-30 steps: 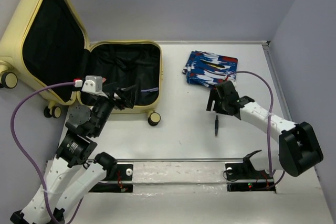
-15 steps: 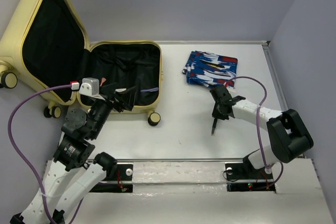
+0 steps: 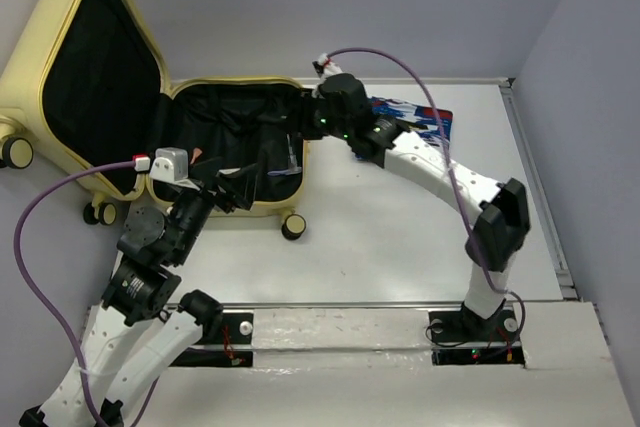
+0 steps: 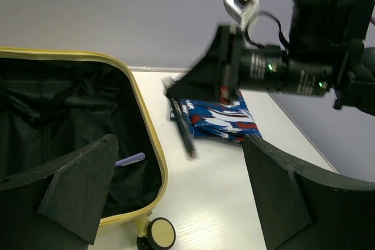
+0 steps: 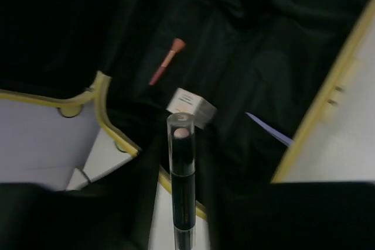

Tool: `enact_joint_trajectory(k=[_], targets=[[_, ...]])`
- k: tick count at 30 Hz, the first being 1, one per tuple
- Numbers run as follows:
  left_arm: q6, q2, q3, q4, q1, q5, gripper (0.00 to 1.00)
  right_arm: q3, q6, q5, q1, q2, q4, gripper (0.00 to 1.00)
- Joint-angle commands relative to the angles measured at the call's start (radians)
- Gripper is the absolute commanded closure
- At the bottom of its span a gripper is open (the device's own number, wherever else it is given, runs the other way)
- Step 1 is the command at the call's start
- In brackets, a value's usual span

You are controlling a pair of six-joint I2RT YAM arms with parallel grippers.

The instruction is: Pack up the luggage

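Observation:
The luggage [image 3: 230, 80] is a pale-yellow suitcase lying open at the left, black lining up, with its lid leaning back. My right gripper [image 3: 297, 139] reaches over its right rim [image 4: 149, 139], letting go of a black stick with a clear cap [image 5: 182, 174], which hangs down over the lining [image 4: 183, 130]. In the right wrist view the stick stands up from the gripper [image 5: 183, 233] above the suitcase rim [image 5: 345, 62]. My left gripper [image 3: 235, 187] hovers at the suitcase's near edge, open and empty [image 4: 181, 203].
Inside the suitcase lie a purple pen [image 5: 269, 130], a small white box [image 5: 191, 105] and an orange-handled brush [image 5: 167, 61]. A blue patterned packet [image 3: 435, 122] lies on the table right of the suitcase, partly under the right arm. A suitcase wheel [image 3: 293, 227] sticks out at the front.
My right gripper shut on the black stick on the table at centre right, then swung it far left over the open suitcase. The left arm barely shifted.

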Motion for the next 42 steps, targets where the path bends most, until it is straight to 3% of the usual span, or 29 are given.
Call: enact_joint_trajectory(k=[1, 3, 4, 7, 9, 11, 14, 19, 23, 26, 27, 28, 30, 33, 37, 38, 39, 42], targets=[[0.0, 0.011, 0.0, 0.04, 0.008, -0.052, 0.01, 0.231, -0.006, -0.127, 0.022, 0.198, 0.087, 0.33], [-0.002, 0.017, 0.0, 0.038, 0.008, -0.053, 0.01, 0.21, -0.007, -0.084, -0.012, 0.199, 0.087, 0.06], [-0.002, 0.022, 0.001, 0.035, 0.008, -0.052, 0.01, 0.172, -0.003, -0.072, -0.062, 0.159, 0.091, 0.02], [-0.003, 0.026, 0.003, 0.035, 0.008, -0.03, 0.01, -0.081, 0.011, 0.04, -0.173, 0.05, 0.113, 0.02], [-0.006, 0.031, 0.006, 0.037, 0.008, -0.02, 0.01, -0.274, 0.043, 0.075, -0.39, -0.065, 0.146, 0.04], [-0.006, 0.037, 0.006, 0.037, 0.009, -0.012, 0.01, -0.366, 0.045, 0.094, -0.502, -0.132, 0.168, 0.07], [-0.008, 0.045, 0.003, 0.041, 0.011, 0.0, 0.01, -0.436, 0.013, 0.098, -0.669, -0.118, 0.166, 0.12], [-0.009, 0.065, -0.003, 0.046, 0.012, -0.004, 0.01, -0.407, -0.012, -0.007, -0.793, 0.019, 0.151, 0.15], [-0.022, 0.092, -0.003, 0.049, 0.014, 0.013, 0.01, -0.39, -0.004, -0.14, -0.813, 0.123, 0.156, 0.23], [-0.046, 0.132, -0.003, 0.058, 0.015, 0.057, 0.01, -0.436, 0.022, -0.198, -0.813, 0.143, 0.218, 0.48], [-0.054, 0.138, -0.003, 0.066, 0.015, 0.085, 0.01, -0.471, 0.04, -0.213, -0.813, 0.143, 0.232, 0.66], [-0.075, 0.158, -0.003, 0.07, 0.015, 0.095, 0.01, -0.491, 0.05, -0.221, -0.813, 0.133, 0.261, 0.73], [-0.106, 0.177, 0.001, 0.081, 0.015, 0.143, 0.01, -0.546, 0.074, -0.228, -0.813, 0.108, 0.303, 0.87], [-0.188, 0.212, 0.007, 0.119, 0.015, 0.246, 0.01, -0.705, 0.134, -0.251, -0.77, 0.012, 0.402, 0.93], [-0.284, 0.281, -0.014, 0.178, 0.003, 0.319, 0.02, -0.977, 0.287, -0.276, -0.592, -0.138, 0.568, 0.91], [-0.298, 0.324, -0.017, 0.193, -0.02, 0.31, 0.02, -1.099, 0.336, -0.274, -0.546, -0.162, 0.688, 0.89], [-0.313, 0.347, -0.019, 0.201, -0.035, 0.3, 0.02, -1.156, 0.458, -0.27, -0.465, -0.182, 0.75, 0.8], [-0.325, 0.452, -0.011, 0.219, -0.127, 0.173, 0.01, -1.313, 0.569, -0.27, -0.42, -0.284, 0.918, 0.45]])
